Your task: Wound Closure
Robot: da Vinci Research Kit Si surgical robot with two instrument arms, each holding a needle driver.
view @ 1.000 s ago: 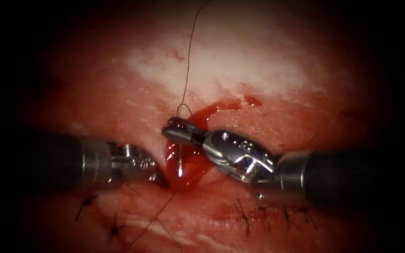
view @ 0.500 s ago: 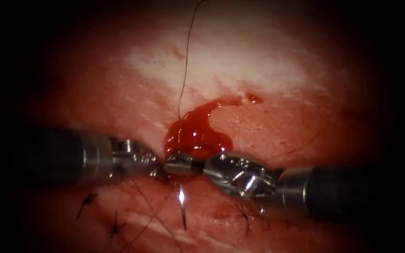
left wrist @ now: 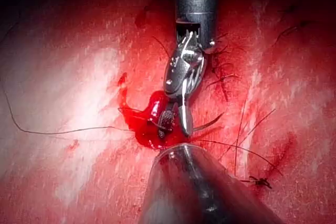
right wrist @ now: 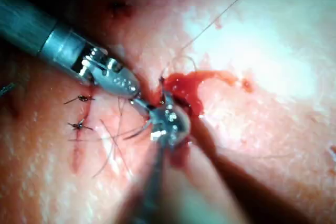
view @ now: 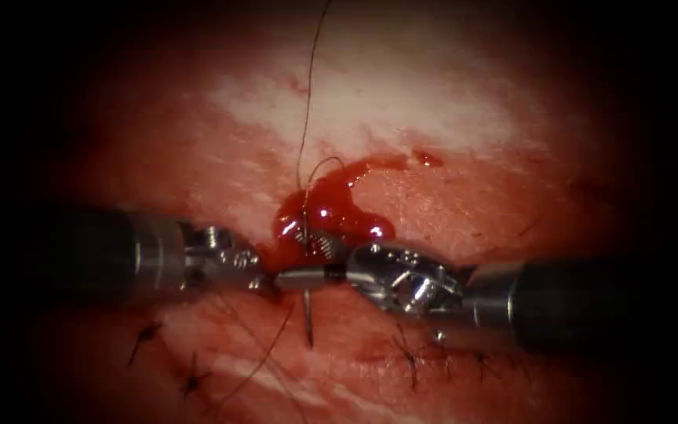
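- Left arm (view: 96,259): dark tubular shaft, silver metal collar, small screw heads on wrist.
- Right arm (view: 559,302): dark shaft, polished silver wrist, visible pins and pulleys, stamped markings.

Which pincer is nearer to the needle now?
The right pincer: it is open around the needle, whose free part points down from it over the tissue. The left pincer sits beside it on the left, close to the needle.

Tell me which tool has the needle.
The right tool, coming in from the right: its jaws are open around the needle, whose point sticks out below them. The left tool sits beside it at the cut, holding nothing visible.
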